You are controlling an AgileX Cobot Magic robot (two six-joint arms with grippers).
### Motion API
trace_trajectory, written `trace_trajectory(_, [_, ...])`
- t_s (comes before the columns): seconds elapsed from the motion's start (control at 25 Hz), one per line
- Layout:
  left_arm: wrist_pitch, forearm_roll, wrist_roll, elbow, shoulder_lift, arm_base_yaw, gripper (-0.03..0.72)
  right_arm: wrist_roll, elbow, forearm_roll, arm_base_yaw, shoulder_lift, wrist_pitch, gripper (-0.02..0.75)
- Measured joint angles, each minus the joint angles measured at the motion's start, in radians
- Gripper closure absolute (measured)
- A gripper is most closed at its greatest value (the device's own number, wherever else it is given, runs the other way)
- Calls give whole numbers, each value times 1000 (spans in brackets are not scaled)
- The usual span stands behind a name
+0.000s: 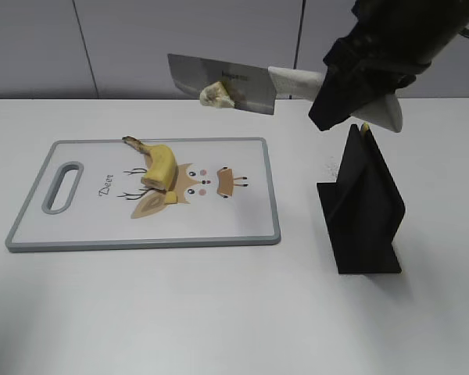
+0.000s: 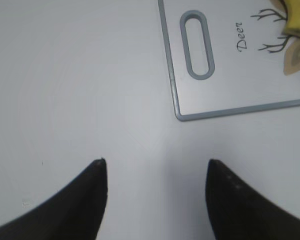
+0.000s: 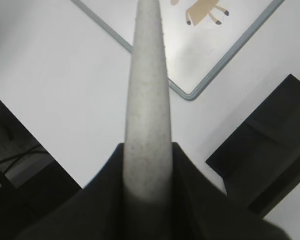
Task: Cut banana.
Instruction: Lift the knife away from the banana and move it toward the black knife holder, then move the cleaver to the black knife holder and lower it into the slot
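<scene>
The banana [image 1: 159, 162], short, yellow, with a dark stem, lies on the cutting board [image 1: 78, 226]; its cut end also shows in the left wrist view [image 2: 299, 17]. A small loose chunk [image 1: 170, 198] lies by its cut end. My right gripper [image 1: 338, 87] is shut on the white handle [image 3: 146, 95] of a cleaver [image 1: 219, 82], held high above the board's far right. A banana bit [image 1: 216, 95] sticks to the blade. My left gripper [image 2: 155, 167] is open and empty over bare table, left of the board [image 2: 225, 80].
A black knife stand [image 1: 361, 205] stands on the table right of the board, below my right arm; it also shows in the right wrist view [image 3: 270, 150]. The board has a handle slot [image 1: 63, 186] at its left end.
</scene>
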Motion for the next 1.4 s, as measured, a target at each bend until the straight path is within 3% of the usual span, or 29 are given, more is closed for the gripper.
trace_trajectory(0.68, [5,-13,-3,419,-663,0,96,267,381,-22,0,-335,-315,565])
trace_trajectory(1.4, [95,-22,-3,489,-1092,0,97,708,608,-311,0,-603,-399,565])
